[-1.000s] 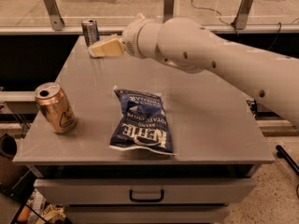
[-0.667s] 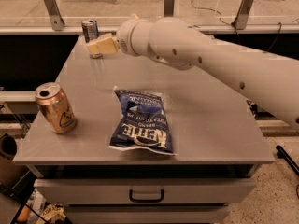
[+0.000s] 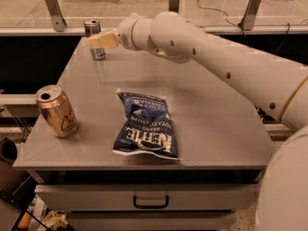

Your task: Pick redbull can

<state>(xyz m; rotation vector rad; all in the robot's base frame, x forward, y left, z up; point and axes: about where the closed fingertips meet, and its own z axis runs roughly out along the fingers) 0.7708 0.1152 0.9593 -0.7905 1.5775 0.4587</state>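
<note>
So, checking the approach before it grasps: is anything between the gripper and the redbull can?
Nothing visible does. The gripper is still short of the redbull can at the far left corner of the table, overlapping it in this view. The gold can and the chip bag sit toward the front, off that line.

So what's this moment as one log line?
task: pick redbull can | gripper: short of the can, far-left table corner | can: upright, on table | gold can, chip bag: apart

White arm (image 3: 216, 57) stretched leftward, gripper (image 3: 95, 41) at its far-left tip
</note>
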